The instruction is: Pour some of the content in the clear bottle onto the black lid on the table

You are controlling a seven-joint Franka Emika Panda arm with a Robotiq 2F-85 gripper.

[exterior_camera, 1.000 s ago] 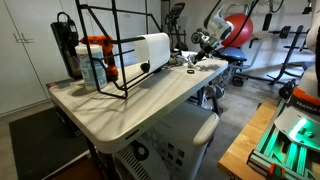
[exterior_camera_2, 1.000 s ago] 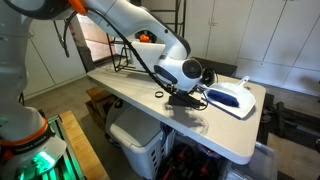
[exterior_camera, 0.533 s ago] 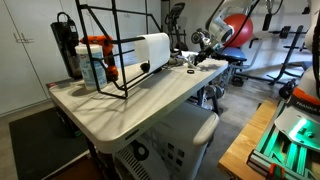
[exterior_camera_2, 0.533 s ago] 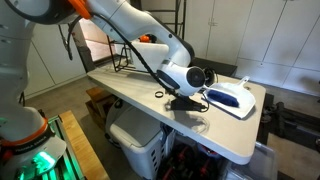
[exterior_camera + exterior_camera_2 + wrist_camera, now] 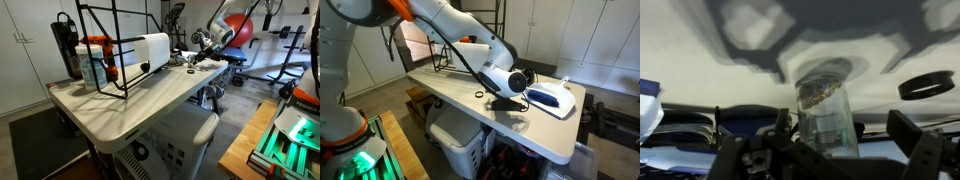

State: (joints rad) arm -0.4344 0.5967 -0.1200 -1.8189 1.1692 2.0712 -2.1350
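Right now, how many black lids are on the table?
1: the black lid lies flat on the table, apart from the clear bottle. More could be hidden elsewhere.

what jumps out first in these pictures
The big white arm stretched across the table, its hand open low over it. In the wrist view a small clear bottle stands between the hand's fingers with the black lid lying nearby. A black wire rack and white roll stand at the table's other end.
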